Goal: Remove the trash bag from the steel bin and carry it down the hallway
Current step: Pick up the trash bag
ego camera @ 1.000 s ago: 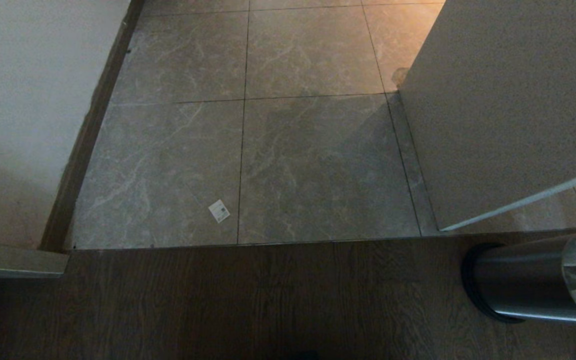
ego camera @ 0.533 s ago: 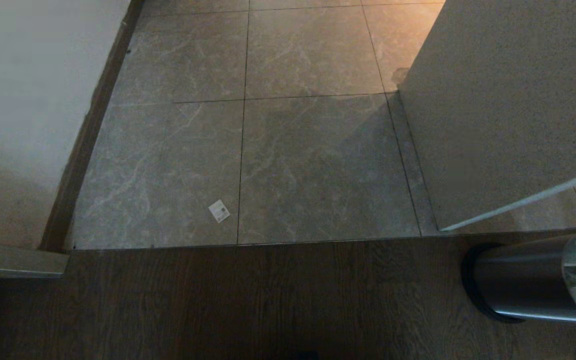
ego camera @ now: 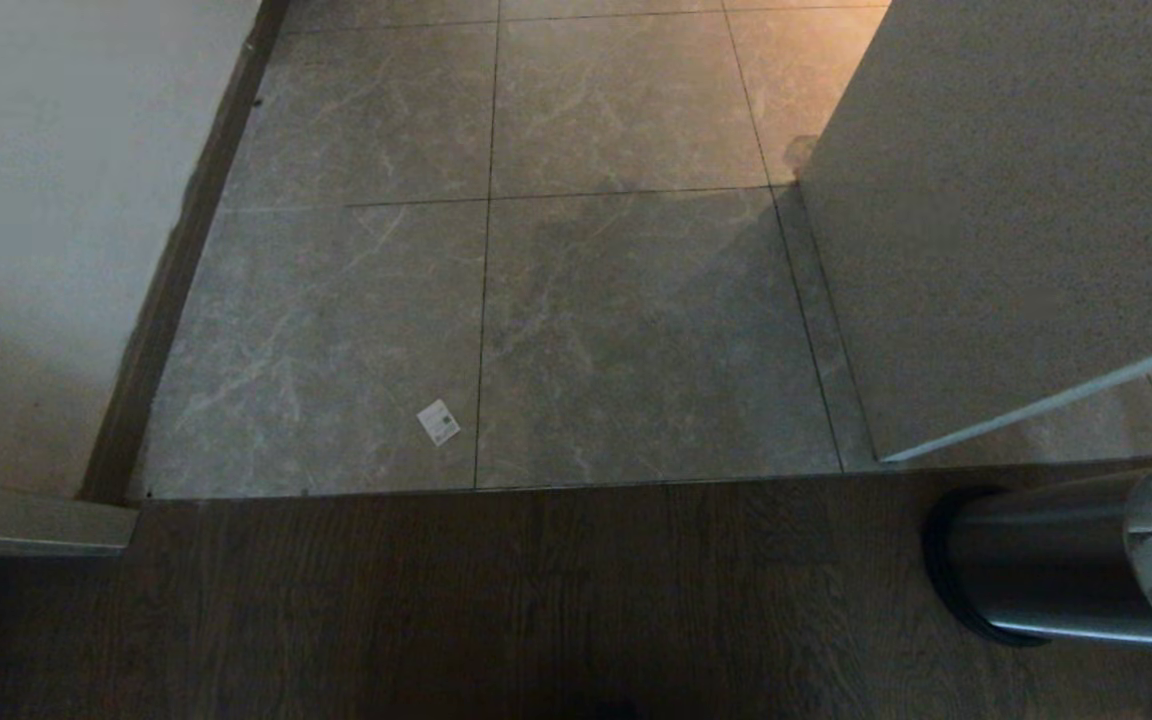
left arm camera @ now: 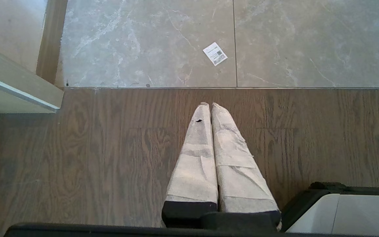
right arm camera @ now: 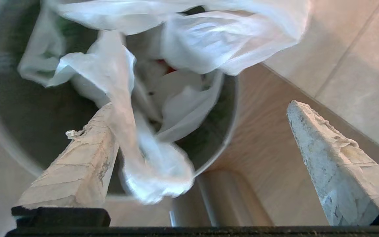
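- The room itself holds steady: over the last second the tiled floor (ego camera: 626, 300), the dark wood floor (ego camera: 536, 600) nearer the robot and the white door (ego camera: 1016, 220) on the right sit exactly where they were, so the robot has neither driven nor bent.
- The steel bin (ego camera: 1046, 565) stands on the wood floor at the far right edge of the head view, just below the door's lower edge, its mouth partly cut off by the frame.
- The trash bag (right arm camera: 189, 49) is not out yet: it sits inside the bin with its thin white plastic bunched up over the rim. In the head view the strips showing at the bin's mouth have changed shape slightly since a second ago, which I take to mean something is stirring the plastic.
- The right hand (right arm camera: 202, 154) hangs right over the bin's mouth with its fingers spread wide apart and clamped on nothing. One finger (right arm camera: 77, 164) lies against a twisted strand of the bag, the other is out beyond the rim over the floor.
- The bag looks smeared in the right wrist view, so the reach seems to be in motion rather than settled. My reading is that this is the approach to the grasp; the plastic has to come between the fingers before they close.
- The left hand (left arm camera: 207, 107) points down at the wood floor with its fingers pressed together, holding nothing, parked out of the work.
- A small white label (ego camera: 438, 421) lies on the tiles beside a grout line, unmoved.
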